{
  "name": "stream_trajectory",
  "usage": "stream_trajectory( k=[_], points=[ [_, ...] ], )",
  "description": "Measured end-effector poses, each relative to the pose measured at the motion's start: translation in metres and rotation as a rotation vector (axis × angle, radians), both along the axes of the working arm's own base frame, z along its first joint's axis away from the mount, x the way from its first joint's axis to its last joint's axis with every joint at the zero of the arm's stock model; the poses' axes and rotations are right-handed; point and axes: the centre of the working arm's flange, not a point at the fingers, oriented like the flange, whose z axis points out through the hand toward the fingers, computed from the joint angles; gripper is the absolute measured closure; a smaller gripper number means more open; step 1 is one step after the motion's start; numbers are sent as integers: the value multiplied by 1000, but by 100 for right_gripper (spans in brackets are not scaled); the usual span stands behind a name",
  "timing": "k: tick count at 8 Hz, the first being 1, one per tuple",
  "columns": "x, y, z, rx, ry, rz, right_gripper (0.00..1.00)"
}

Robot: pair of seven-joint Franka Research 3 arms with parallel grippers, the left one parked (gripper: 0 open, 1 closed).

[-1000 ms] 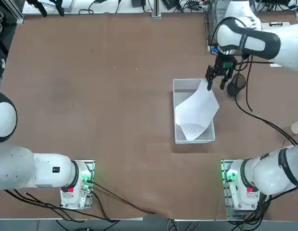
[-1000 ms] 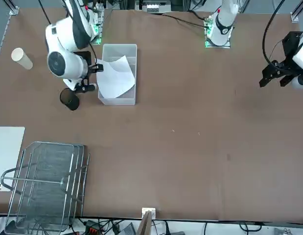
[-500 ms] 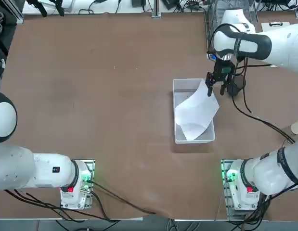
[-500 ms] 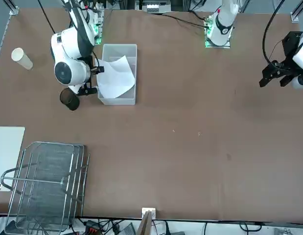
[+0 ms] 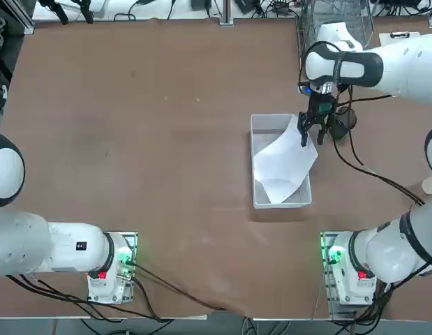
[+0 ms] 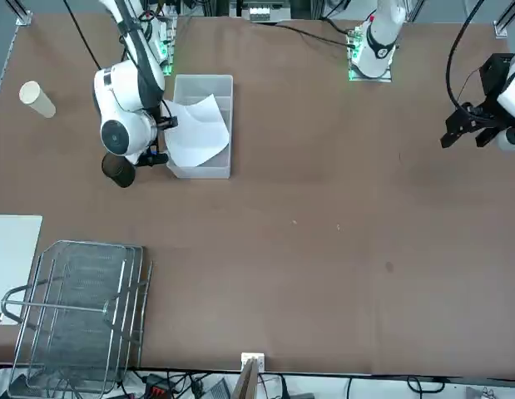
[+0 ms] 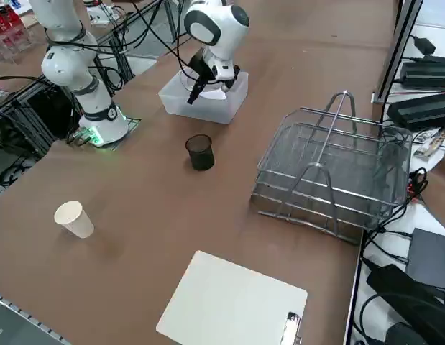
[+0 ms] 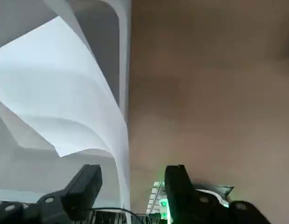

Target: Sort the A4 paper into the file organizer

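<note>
The A4 paper [image 5: 285, 159] is a bent white sheet. It lies in the clear plastic bin [image 5: 257, 197] and one corner curls up over the bin's far right edge. It is not in the file organizer.

The brown table [image 5: 146, 139] is the biggest thing, and all the rest sits on it. The right arm [image 5: 390, 59] is big and white, and it reaches over the far right part of the table. The file organizer [image 7: 337, 176] is a silver wire stack of trays. It stands at the far edge of the table, well away from the bin. A white sheet with a silver clip [image 7: 233, 305] lies flat beside the organizer. The clear bin sits near the middle of the right half of the table. A small black cup [image 7: 200, 152] stands just beside the bin. A paper cup [image 7: 74, 219] stands further off, near the table's right edge.

The right gripper [image 5: 310, 130] hangs over the raised corner of the paper. Its two fingers [image 8: 86, 186] stand apart, with the paper's edge and the bin's wall between them. They do not squeeze the paper.
</note>
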Motion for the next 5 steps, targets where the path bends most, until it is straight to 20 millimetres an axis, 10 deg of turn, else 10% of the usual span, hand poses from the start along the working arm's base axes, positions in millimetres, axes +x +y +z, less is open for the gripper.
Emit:
stream_trajectory(
  k=[1, 5],
  points=[
    [0, 0, -2, -1, 3, 0, 41],
    [5, 2, 2, 2, -2, 1, 71]
  ],
)
